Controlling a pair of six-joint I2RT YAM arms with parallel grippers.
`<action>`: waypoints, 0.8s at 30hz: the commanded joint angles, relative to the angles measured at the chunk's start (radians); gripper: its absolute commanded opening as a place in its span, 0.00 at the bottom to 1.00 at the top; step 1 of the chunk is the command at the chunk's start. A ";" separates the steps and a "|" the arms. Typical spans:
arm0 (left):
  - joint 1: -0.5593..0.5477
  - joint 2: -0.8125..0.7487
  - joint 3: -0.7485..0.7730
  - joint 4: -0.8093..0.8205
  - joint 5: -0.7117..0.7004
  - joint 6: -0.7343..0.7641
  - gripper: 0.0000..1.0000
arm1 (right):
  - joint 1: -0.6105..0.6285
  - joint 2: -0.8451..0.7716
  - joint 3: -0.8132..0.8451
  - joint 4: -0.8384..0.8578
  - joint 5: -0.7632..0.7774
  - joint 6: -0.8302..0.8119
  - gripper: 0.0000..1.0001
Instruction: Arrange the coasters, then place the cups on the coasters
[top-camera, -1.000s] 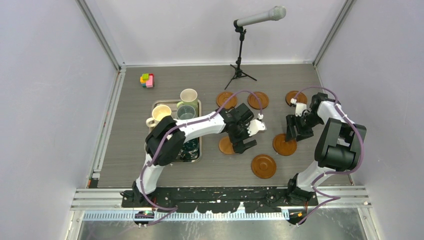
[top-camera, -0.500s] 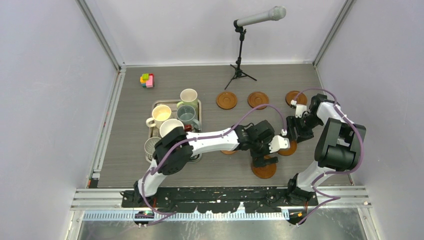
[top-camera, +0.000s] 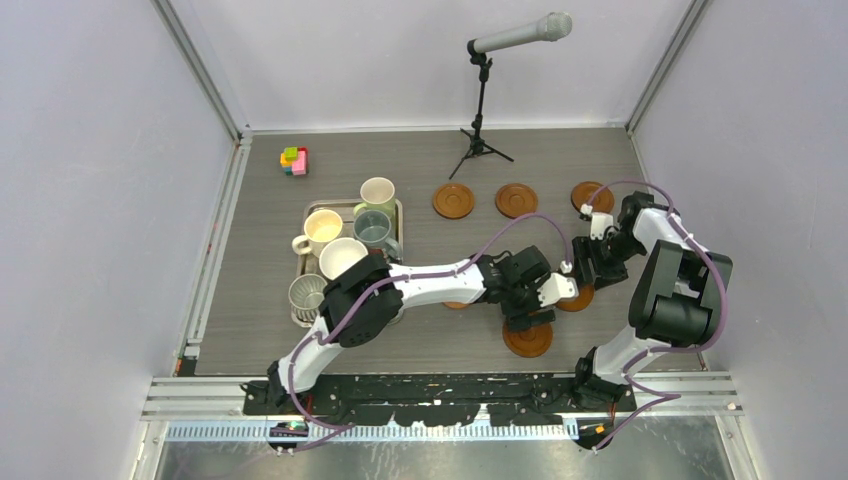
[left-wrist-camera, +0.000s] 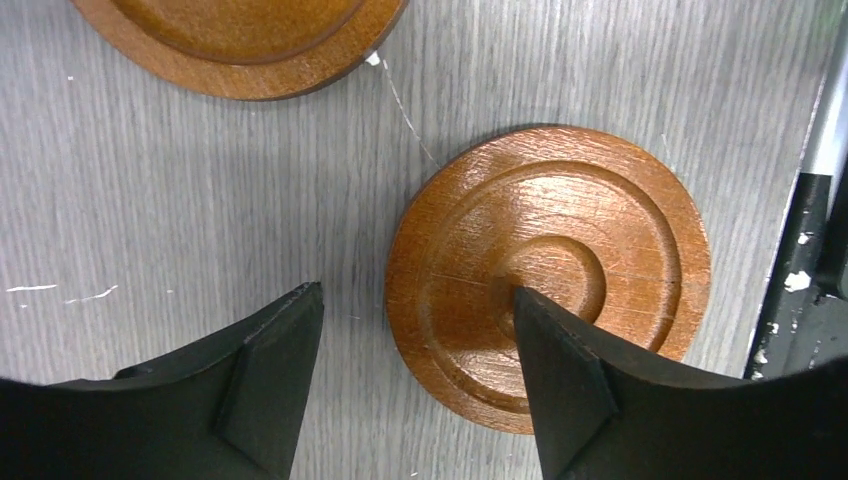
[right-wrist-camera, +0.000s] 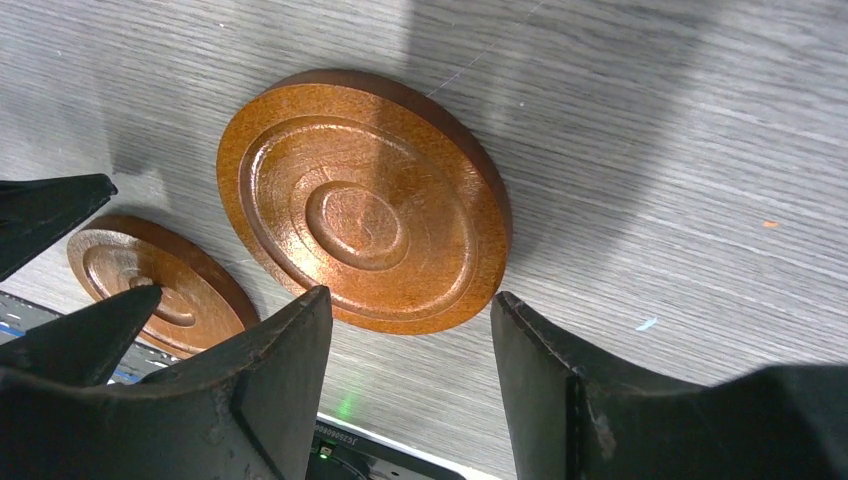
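Note:
Three coasters lie in a far row. Nearer lie a front coaster, one beside it, and one half under the left arm. My left gripper is open low over the front coaster, one finger over its centre, the other over bare table. My right gripper is open just short of its coaster, holding nothing. The cups, cream, white-rimmed, pale green, grey-blue and ribbed silver, stand at the left.
A steel tray holds most of the cups. A microphone stand rises at the back centre. A coloured block toy lies at the back left. The two grippers work close together at the right front.
The left arm swung right, from the middle coaster to over the front one, and its jaws narrowed somewhat. The right gripper barely moved.

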 joint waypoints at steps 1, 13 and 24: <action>0.014 -0.025 -0.009 0.022 -0.067 0.084 0.68 | -0.003 -0.051 -0.010 -0.007 -0.010 -0.029 0.64; 0.202 -0.018 -0.010 0.025 -0.125 0.101 0.60 | -0.001 -0.011 -0.006 0.080 0.044 0.030 0.62; 0.267 -0.005 0.021 0.014 -0.122 0.095 0.60 | 0.037 0.052 0.008 0.137 0.073 0.081 0.60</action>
